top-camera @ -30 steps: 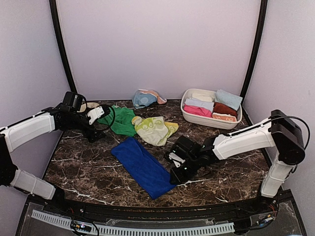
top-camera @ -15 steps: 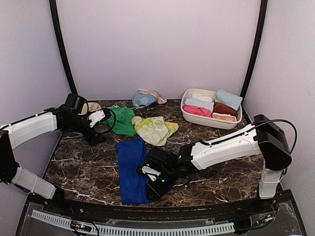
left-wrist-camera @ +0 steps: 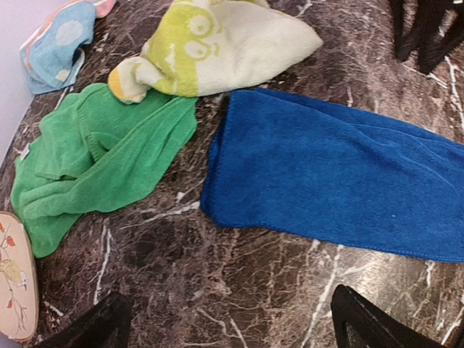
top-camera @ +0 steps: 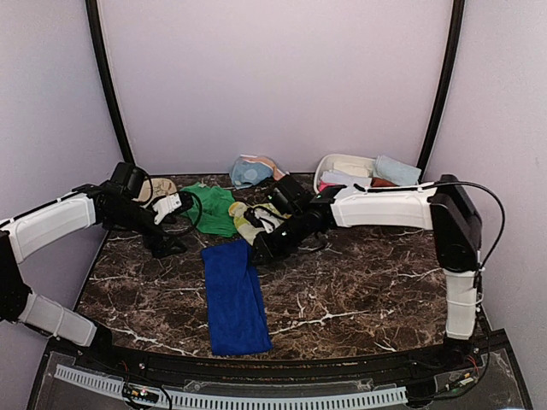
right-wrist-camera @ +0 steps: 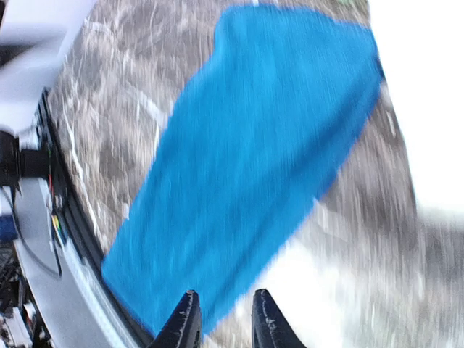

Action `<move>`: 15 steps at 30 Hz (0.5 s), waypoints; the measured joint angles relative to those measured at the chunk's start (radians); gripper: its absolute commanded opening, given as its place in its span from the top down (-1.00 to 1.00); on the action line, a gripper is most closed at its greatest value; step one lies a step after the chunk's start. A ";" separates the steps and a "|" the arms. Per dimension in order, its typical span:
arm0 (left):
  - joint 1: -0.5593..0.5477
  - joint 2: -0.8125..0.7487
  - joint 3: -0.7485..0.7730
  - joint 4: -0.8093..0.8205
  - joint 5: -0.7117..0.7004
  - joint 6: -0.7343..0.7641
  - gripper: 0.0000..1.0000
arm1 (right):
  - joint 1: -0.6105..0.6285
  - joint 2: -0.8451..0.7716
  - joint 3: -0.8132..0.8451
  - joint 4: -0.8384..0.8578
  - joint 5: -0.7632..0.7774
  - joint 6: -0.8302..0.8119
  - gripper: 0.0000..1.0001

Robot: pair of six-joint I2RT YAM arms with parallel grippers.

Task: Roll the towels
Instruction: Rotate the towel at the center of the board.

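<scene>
A royal blue towel [top-camera: 232, 295] lies flat and lengthwise on the marble table; it also shows in the left wrist view [left-wrist-camera: 341, 181] and, blurred, in the right wrist view [right-wrist-camera: 246, 145]. My right gripper [top-camera: 259, 248] hovers at its far end, jaws a little apart and empty [right-wrist-camera: 225, 297]. My left gripper [top-camera: 165, 244] is wide open and empty over bare marble [left-wrist-camera: 232, 330], left of the towel's far end. A green towel [top-camera: 209, 209] [left-wrist-camera: 94, 159], a yellow-green patterned towel [top-camera: 256, 224] [left-wrist-camera: 217, 43] and a light blue towel [top-camera: 248, 172] [left-wrist-camera: 58, 43] lie behind.
A white oval basin [top-camera: 329, 162] at the back right holds several rolled towels, partly hidden by my right arm. A tan patterned disc [top-camera: 159, 184] [left-wrist-camera: 11, 275] lies at the back left beside the green towel. The table's front edge is just beyond the blue towel's near end.
The blue towel swung from diagonal to lengthwise, its near end dragged left. My right gripper then left that end and moved up to the towel's far end. My left arm barely moved.
</scene>
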 measured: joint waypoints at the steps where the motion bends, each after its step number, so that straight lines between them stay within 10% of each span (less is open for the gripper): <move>1: -0.008 -0.002 0.003 -0.023 0.021 0.008 -0.97 | -0.006 0.060 0.052 0.023 -0.019 0.002 0.56; 15: -0.497 -0.092 -0.060 -0.138 0.147 0.031 -0.63 | -0.057 0.397 0.233 0.261 -0.130 0.183 0.74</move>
